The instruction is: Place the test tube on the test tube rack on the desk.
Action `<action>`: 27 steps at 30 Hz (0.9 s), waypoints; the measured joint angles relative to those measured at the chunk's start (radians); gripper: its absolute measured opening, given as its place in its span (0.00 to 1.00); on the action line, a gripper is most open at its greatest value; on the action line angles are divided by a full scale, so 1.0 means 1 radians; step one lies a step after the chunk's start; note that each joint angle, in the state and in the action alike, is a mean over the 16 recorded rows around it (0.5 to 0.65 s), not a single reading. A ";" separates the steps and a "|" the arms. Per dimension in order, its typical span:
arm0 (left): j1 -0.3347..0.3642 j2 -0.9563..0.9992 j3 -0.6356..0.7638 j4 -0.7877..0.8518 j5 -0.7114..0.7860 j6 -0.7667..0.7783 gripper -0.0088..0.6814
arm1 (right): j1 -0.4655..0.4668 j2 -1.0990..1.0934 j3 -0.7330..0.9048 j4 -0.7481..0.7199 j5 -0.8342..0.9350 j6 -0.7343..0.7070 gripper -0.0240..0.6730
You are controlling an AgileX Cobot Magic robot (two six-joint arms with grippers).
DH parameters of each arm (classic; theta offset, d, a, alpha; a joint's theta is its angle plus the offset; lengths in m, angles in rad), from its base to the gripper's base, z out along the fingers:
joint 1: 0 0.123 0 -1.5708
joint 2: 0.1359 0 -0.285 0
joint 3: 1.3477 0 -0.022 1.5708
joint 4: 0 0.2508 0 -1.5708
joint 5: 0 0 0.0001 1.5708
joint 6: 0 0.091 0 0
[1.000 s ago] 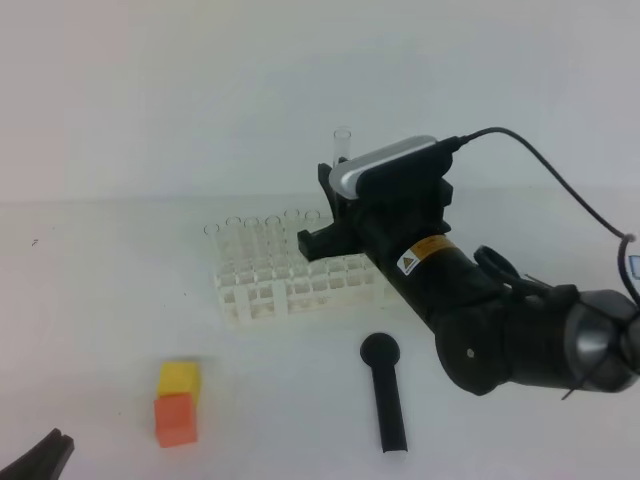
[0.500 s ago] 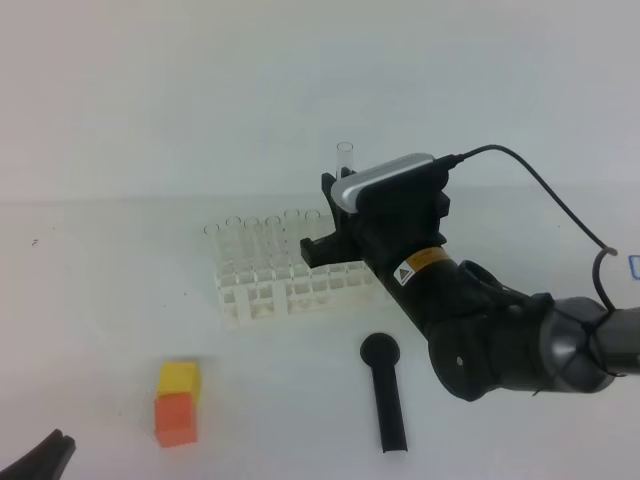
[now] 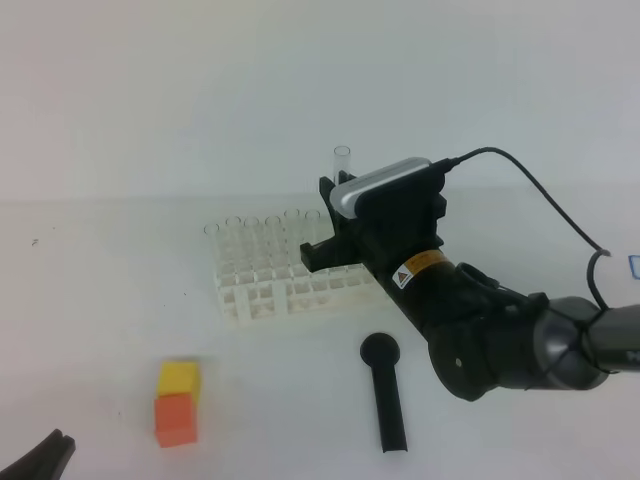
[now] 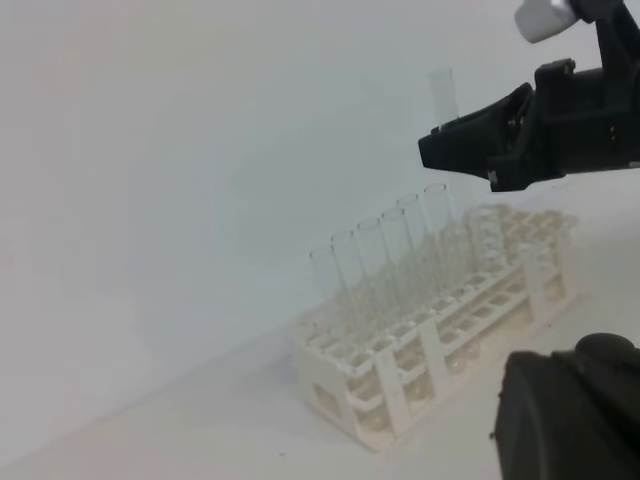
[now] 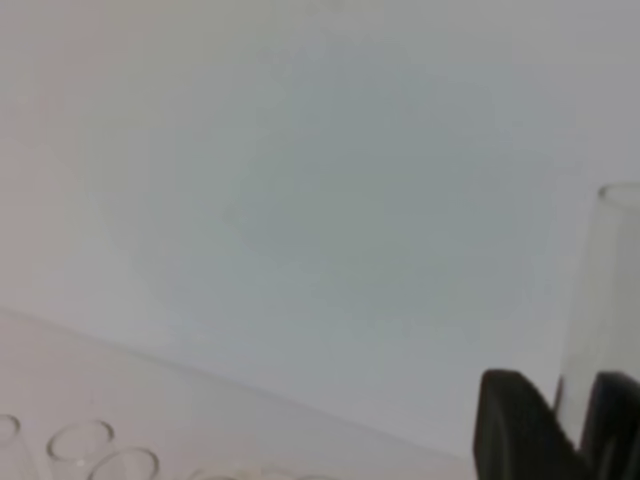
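Right tool (image 3: 328, 215) is sitting mid-frame in the high view, over the right end of the test tube rack (image 3: 290, 285), pinching the test tube (image 3: 342, 160) upright. The tube's open rim is sticking up above the tool and the wrist camera housing. In the right wrist view the two black fingers (image 5: 515, 430) are pressing on either side of the test tube (image 5: 600, 300) at the lower right of the frame, glass running up between them. In the left wrist view the test tube (image 4: 443, 97) is showing faintly at upper right, above the black right tool (image 4: 480, 150), which is hanging above the rack (image 4: 440, 330); the tube's lower end is hidden, so whether it is entering a hole cannot be told.

Rack is standing on the white desk (image 3: 110, 300) with a row of clear tubes (image 3: 262, 240) already upright along its back.

Left tool (image 3: 38, 458) is only peeking in at the lower left corner; open or closed cannot be told.
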 joint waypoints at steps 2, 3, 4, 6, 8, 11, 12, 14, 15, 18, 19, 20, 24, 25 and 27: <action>0.000 0.000 0.000 0.000 0.000 0.000 0.01 | 0.000 0.006 -0.002 -0.008 0.000 0.006 0.21; 0.000 0.000 0.000 0.000 0.000 0.000 0.01 | 0.000 0.009 -0.004 -0.011 -0.001 0.010 0.21; 0.000 0.000 0.000 0.000 0.000 0.000 0.01 | 0.000 0.012 -0.005 -0.014 0.000 0.013 0.21; 0.000 0.000 0.000 0.000 0.000 0.000 0.01 | -0.001 0.017 -0.008 -0.020 0.000 0.019 0.21; 0.000 0.000 0.000 0.000 0.000 0.000 0.01 | -0.001 0.022 -0.010 -0.026 0.001 0.024 0.21; 0.000 0.000 0.000 0.000 0.000 0.000 0.01 | -0.001 0.029 -0.012 -0.031 0.003 0.027 0.21; 0.000 0.000 0.000 0.000 0.000 0.000 0.01 | -0.001 0.031 -0.012 -0.031 0.003 0.027 0.21; 0.000 0.000 0.000 0.000 0.000 0.000 0.01 | -0.002 0.035 -0.013 -0.032 0.005 0.027 0.21; 0.000 0.000 0.000 0.000 0.000 0.000 0.01 | -0.002 0.037 -0.013 -0.032 0.006 0.026 0.21; 0.000 0.000 0.000 0.000 0.000 0.000 0.01 | -0.003 0.041 -0.014 -0.032 0.009 0.025 0.21; 0.000 0.000 0.000 0.000 0.000 0.000 0.01 | -0.004 0.043 -0.014 -0.033 0.010 0.024 0.21; 0.000 0.000 0.000 0.000 0.000 0.000 0.01 | -0.004 0.044 -0.014 -0.033 0.010 0.023 0.21; 0.000 0.000 0.000 0.000 0.000 0.000 0.01 | -0.006 0.047 -0.014 -0.034 0.013 0.021 0.22; 0.000 0.000 0.000 0.000 0.000 0.000 0.01 | -0.006 0.047 -0.014 -0.034 0.013 0.021 0.22; 0.000 0.000 0.000 0.000 0.000 0.000 0.01 | -0.007 0.047 -0.014 -0.035 0.014 0.021 0.24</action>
